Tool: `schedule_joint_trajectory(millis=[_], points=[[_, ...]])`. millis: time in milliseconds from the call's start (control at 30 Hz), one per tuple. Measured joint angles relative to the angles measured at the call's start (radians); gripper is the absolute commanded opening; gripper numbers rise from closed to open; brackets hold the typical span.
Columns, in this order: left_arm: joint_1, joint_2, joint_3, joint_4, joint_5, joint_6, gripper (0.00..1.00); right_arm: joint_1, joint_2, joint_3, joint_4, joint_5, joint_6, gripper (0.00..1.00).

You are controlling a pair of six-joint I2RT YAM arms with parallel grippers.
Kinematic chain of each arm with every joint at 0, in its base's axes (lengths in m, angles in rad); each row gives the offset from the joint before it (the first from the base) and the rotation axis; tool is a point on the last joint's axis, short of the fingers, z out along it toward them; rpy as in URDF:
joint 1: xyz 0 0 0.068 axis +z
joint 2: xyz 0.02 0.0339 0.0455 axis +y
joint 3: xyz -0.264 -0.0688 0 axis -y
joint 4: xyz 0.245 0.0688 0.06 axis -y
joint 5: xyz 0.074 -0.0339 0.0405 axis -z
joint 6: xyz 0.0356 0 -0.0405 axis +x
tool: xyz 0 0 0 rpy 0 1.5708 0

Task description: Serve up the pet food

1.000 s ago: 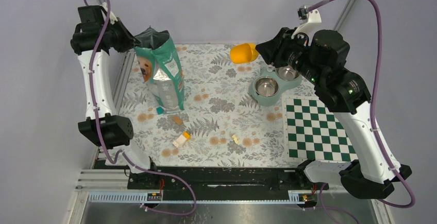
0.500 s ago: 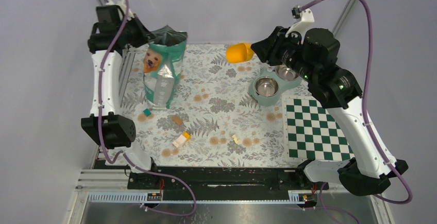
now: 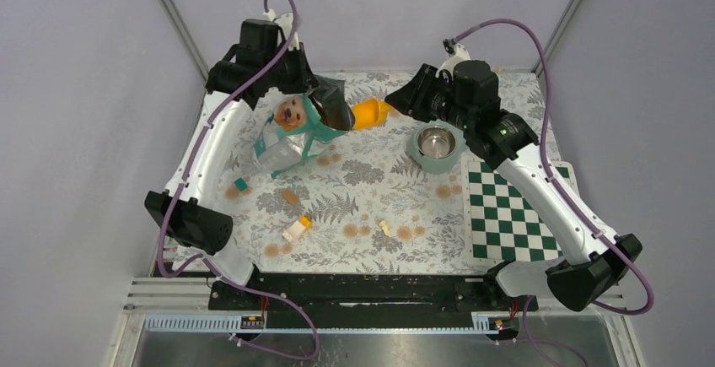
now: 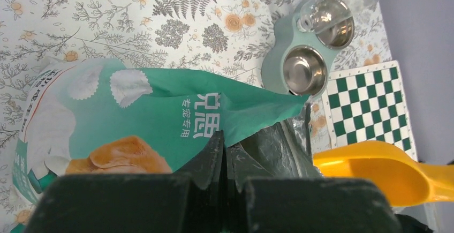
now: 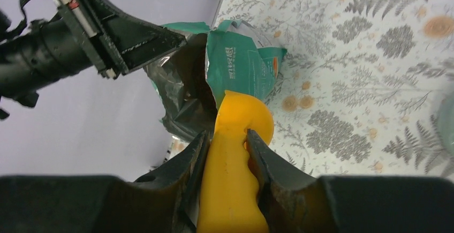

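Left arm: elbow is sitting low at the near left edge, the long white link is slanting up toward the far side, and the wrist is folding over to point right, toward mid-table. Left gripper [image 4: 224, 146] is clenched flat on the top rim of the teal bag [image 3: 289, 133], pinching the edge with no gap between the fingers. The bag is leaning over, its dog picture facing up, its open mouth pointing right and its bottom resting on the floral cloth [image 3: 362, 190].

Right arm: elbow is hanging out at the near right, the forearm is angling far and left across the checkered mat [image 3: 514, 211], and the wrist is pointing left. Right gripper [image 5: 227, 136] is grasping the handle of the yellow scoop [image 3: 368, 114], one finger on each side. The scoop's bowl is sitting at the lip of the bag's mouth; cannot tell if it is inside.

Pet food: no pellets are showing. The bag's inside is reading only as dark foil in both wrist views.

The double-bowl feeder [image 3: 436, 143] is standing just right of the scoop, and the steel bowl in view is showing bare metal. Small toy blocks [image 3: 296, 229] are lying scattered on the near cloth.
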Motion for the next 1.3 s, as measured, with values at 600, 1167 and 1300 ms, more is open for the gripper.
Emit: schedule_joint_trajectory(millis=[600,1167,1300], points=[[-0.130,0.035,0.068,-0.117,-0.097,0.084,0.00,-0.020,-0.210,-0.009,0.010,0.037,0.137,0.00],[-0.195,0.122,0.116,-0.122,-0.075,0.001,0.00,0.068,0.074,-0.143,0.105,0.143,0.082,0.00],[-0.229,0.161,0.118,-0.106,-0.053,-0.011,0.00,0.070,0.163,-0.250,0.198,0.145,0.079,0.00]])
